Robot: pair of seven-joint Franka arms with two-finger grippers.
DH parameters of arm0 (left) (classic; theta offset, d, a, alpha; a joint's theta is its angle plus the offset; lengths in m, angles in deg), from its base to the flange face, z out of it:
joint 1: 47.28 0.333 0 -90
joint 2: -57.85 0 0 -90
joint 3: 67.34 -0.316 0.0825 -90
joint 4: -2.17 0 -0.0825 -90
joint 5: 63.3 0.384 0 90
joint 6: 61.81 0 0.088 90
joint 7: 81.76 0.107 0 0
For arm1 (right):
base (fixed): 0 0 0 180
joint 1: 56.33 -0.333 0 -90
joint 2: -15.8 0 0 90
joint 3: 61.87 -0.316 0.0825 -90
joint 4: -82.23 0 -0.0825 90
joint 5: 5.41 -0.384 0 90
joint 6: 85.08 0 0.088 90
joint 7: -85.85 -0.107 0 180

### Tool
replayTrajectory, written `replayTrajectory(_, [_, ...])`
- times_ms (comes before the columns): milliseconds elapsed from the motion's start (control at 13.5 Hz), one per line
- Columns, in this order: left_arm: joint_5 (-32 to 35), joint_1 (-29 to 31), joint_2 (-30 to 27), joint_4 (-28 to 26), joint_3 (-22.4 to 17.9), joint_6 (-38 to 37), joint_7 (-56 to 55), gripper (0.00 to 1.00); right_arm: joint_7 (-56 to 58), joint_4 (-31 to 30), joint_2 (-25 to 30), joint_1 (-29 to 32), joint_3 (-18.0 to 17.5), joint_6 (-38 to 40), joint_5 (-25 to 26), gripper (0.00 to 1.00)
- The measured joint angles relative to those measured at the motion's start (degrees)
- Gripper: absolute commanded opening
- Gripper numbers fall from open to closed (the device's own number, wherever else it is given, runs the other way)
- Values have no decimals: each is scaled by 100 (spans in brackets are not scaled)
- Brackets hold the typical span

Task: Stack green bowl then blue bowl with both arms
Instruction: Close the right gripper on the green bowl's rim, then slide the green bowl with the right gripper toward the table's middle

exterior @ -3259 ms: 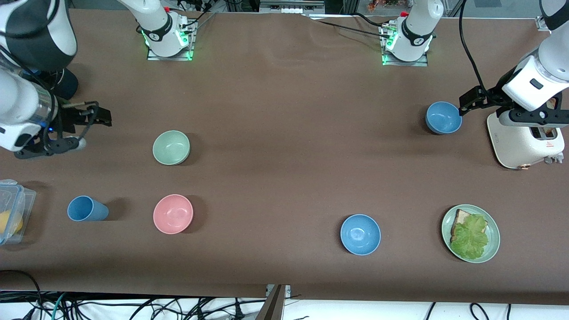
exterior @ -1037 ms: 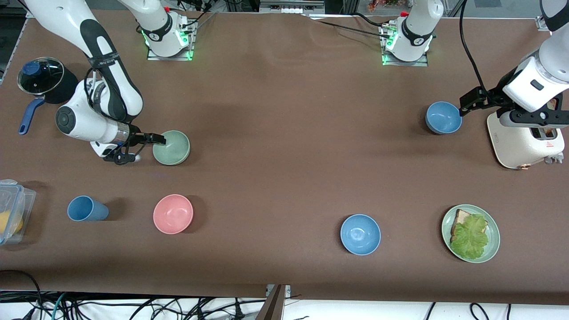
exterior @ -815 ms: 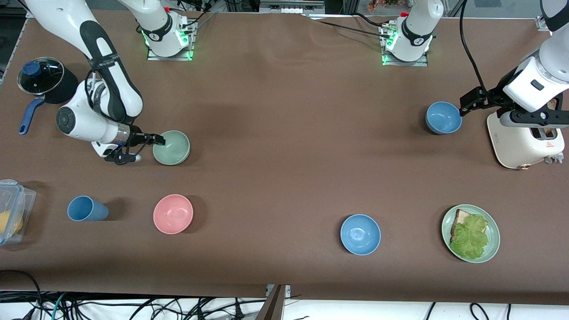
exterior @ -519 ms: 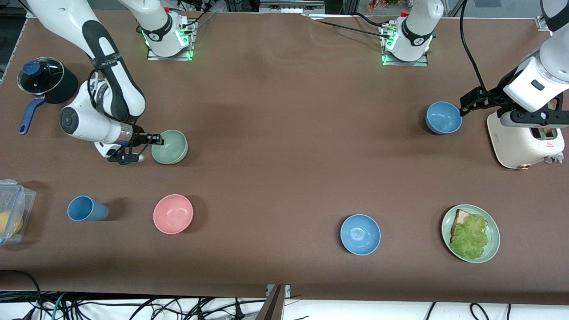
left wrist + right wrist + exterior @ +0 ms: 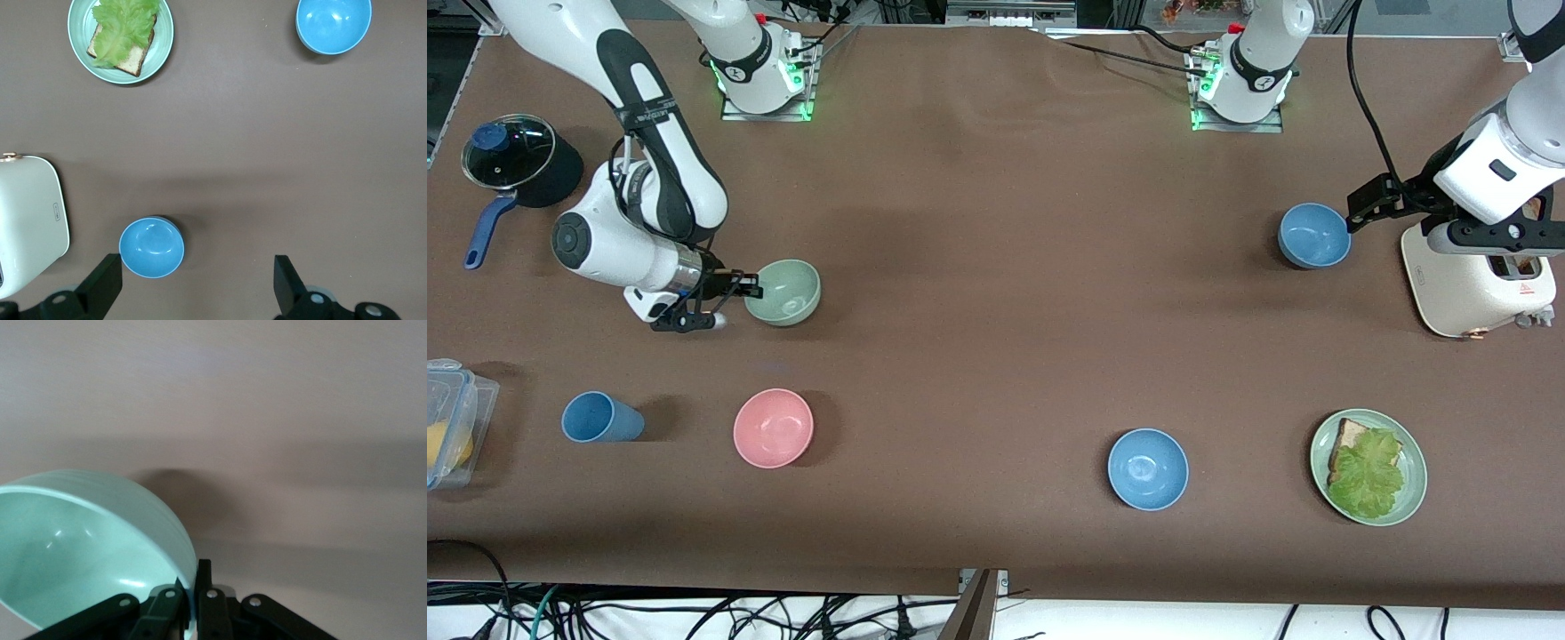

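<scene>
My right gripper [image 5: 749, 287] is shut on the rim of the green bowl [image 5: 785, 292] and holds it tilted, just off the table, toward the right arm's end. In the right wrist view the green bowl [image 5: 87, 547] sits pinched between my fingertips [image 5: 204, 577]. My left gripper [image 5: 1359, 209] is open and hangs over the table beside one blue bowl [image 5: 1312, 236], which shows in the left wrist view [image 5: 151, 247] by one finger [image 5: 100, 288]. A second blue bowl [image 5: 1148, 468] stands nearer the front camera; it also shows in the left wrist view [image 5: 333, 23].
A pink bowl [image 5: 773, 428] and a blue cup [image 5: 599, 418] lie nearer the front camera than the green bowl. A green plate with bread and lettuce [image 5: 1368, 467], a white toaster [image 5: 1476, 280], a black pot [image 5: 509, 167] and a clear box [image 5: 449, 423] stand around.
My right gripper closed on the green bowl's rim, then lifted and tilted it and carried it a little toward the table's middle. The left arm has not moved.
</scene>
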Motion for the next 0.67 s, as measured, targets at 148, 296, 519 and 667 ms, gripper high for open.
replayTrajectory(148, [0,0,0,0,0,0,0,100,-671,200,33,-9,-420,100,-1,0])
replayTrajectory(296, [0,0,0,0,0,0,0,100,-1416,355,33,-28,-915,120,-2,0])
replayTrajectory(519, [0,0,0,0,0,0,0,100,-2603,610,-8,-304,-1413,119,-3,0])
replayTrajectory(667, [0,0,0,0,0,0,0,100,-3376,917,-174,-759,-1463,113,-4,0])
